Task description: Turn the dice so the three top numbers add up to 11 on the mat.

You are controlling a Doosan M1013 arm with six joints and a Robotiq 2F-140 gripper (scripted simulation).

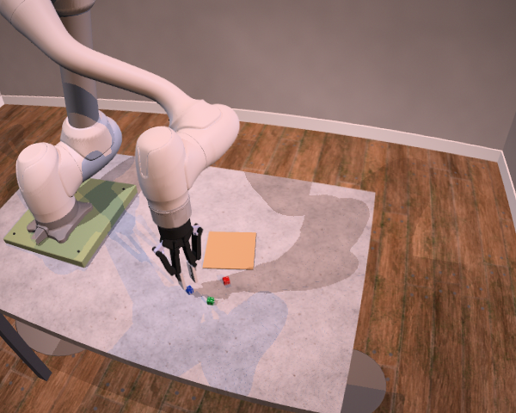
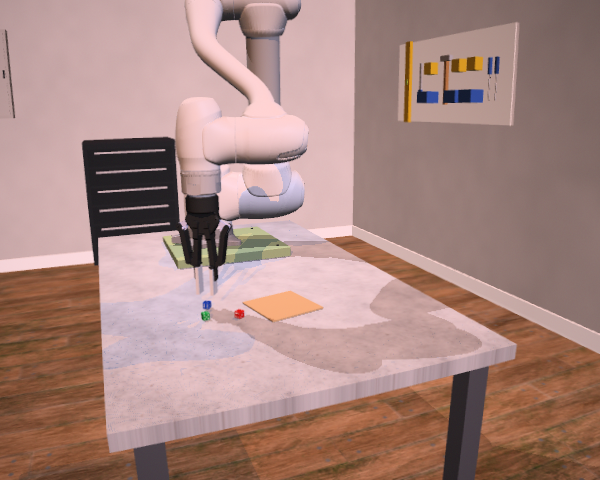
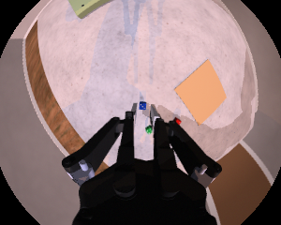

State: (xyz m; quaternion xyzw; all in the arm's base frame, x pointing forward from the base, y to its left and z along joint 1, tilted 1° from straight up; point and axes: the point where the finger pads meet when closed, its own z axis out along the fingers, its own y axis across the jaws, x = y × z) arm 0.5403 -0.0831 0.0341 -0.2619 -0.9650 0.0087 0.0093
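The gripper (image 2: 205,284) is held above the blue die (image 2: 206,304), jaws narrowed with nothing between them, presumably pre-set to its width, beside the mat (image 2: 282,304) at mid-desk.

Arm bent over from base, wrist pointing straight down. Gripper (image 1: 185,279) vertical, fingers (image 2: 197,281) narrowed to small gap w/ nothing between, tips off the surface.

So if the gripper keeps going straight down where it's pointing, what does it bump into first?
Most likely the blue die. The gripper points straight down with narrow fingers holding nothing, and the blue die lies on the table almost right under the tips. Depth is hard to judge, so it might just miss and touch the table.
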